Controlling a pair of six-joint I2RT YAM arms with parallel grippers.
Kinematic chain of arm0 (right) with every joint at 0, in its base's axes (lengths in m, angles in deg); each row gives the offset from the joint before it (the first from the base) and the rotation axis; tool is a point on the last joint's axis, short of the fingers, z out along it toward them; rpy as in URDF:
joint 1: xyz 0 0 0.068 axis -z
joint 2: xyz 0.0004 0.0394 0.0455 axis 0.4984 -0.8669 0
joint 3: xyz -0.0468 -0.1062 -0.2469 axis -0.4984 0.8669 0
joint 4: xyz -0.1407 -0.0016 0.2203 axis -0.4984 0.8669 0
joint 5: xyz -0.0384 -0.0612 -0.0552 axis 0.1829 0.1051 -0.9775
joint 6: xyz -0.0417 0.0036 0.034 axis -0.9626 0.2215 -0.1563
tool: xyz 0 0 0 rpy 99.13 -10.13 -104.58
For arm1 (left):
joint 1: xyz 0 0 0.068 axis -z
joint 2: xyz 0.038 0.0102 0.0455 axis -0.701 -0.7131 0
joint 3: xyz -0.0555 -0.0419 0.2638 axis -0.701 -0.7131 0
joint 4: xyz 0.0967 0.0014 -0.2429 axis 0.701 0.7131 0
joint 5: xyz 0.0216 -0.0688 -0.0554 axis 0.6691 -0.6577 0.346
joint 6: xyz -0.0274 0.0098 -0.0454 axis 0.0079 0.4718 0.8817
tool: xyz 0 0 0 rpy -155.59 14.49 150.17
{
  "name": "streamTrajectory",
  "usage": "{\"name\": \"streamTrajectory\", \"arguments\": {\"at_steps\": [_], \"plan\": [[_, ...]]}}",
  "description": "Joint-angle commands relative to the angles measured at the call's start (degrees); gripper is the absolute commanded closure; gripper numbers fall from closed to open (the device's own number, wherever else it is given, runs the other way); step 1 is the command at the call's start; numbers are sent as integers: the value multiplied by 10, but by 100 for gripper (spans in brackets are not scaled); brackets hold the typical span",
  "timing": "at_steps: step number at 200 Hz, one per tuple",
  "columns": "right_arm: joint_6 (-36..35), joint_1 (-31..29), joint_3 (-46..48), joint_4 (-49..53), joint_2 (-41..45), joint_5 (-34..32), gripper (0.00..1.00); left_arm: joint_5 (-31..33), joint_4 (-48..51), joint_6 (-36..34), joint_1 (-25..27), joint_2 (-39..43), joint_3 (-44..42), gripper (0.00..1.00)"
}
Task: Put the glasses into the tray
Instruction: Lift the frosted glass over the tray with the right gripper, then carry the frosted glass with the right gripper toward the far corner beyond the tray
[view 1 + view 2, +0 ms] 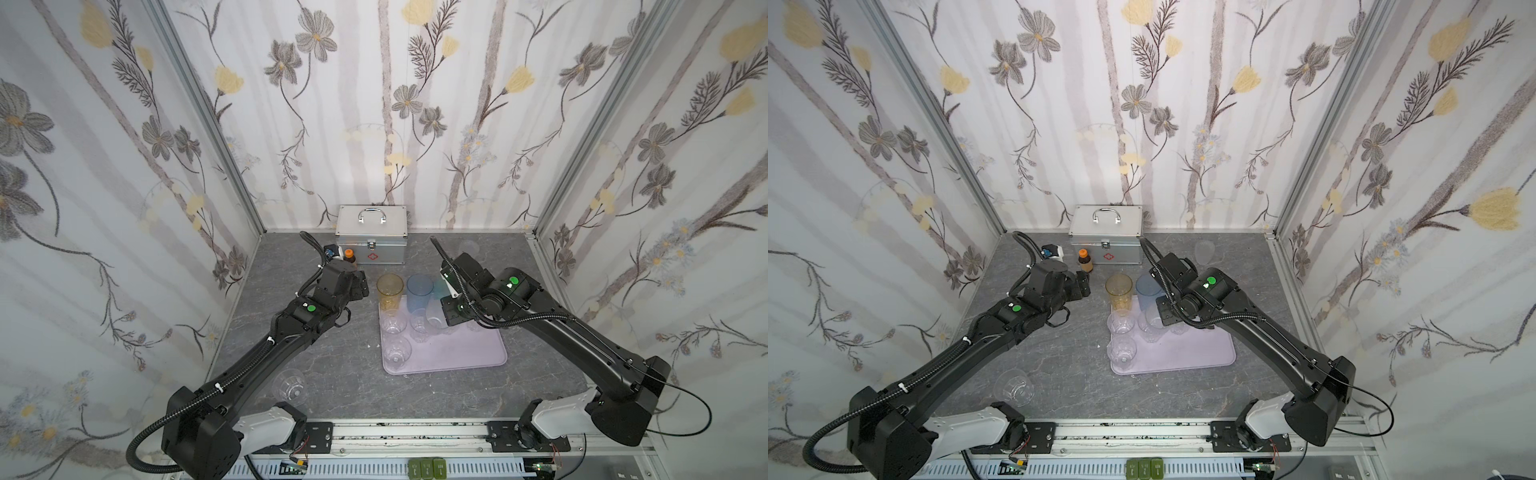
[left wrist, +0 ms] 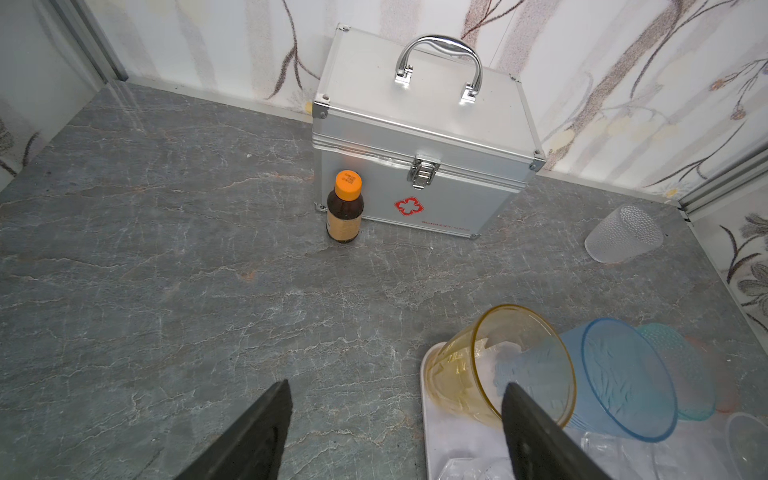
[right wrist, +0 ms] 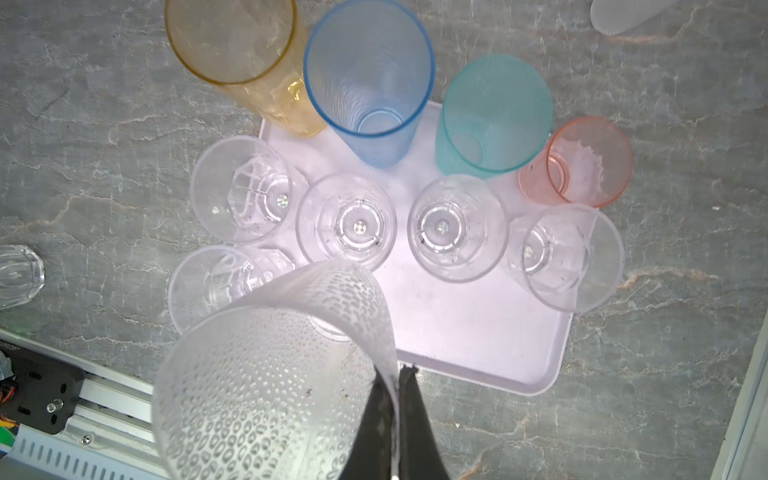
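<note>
Right fingers (image 3: 417, 419) tight on the dimpled frosted glass (image 3: 270, 374), thin-walled, over the smooth lilac tray (image 3: 478, 332); left fingers (image 2: 257, 432) apart.

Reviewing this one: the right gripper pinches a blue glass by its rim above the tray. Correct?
Not quite. The right gripper pinches a frosted glass by its rim above the tray, as the right wrist view shows. The blue glass stands in the tray, untouched.
</note>
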Motion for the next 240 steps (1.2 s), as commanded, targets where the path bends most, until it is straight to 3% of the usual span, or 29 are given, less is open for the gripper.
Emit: {"name": "streamTrajectory", "arguments": {"at_steps": [1,120,240], "plan": [[26,-27,25,-25,7,20,95,15,-9,15,5,-3,-7,18],[64,-47,167,-200,-67,50,95,7,-36,21,7,-16,-51,16],[48,-43,185,-174,-64,3,95,10,-66,17,1,-27,-52,16]]}}
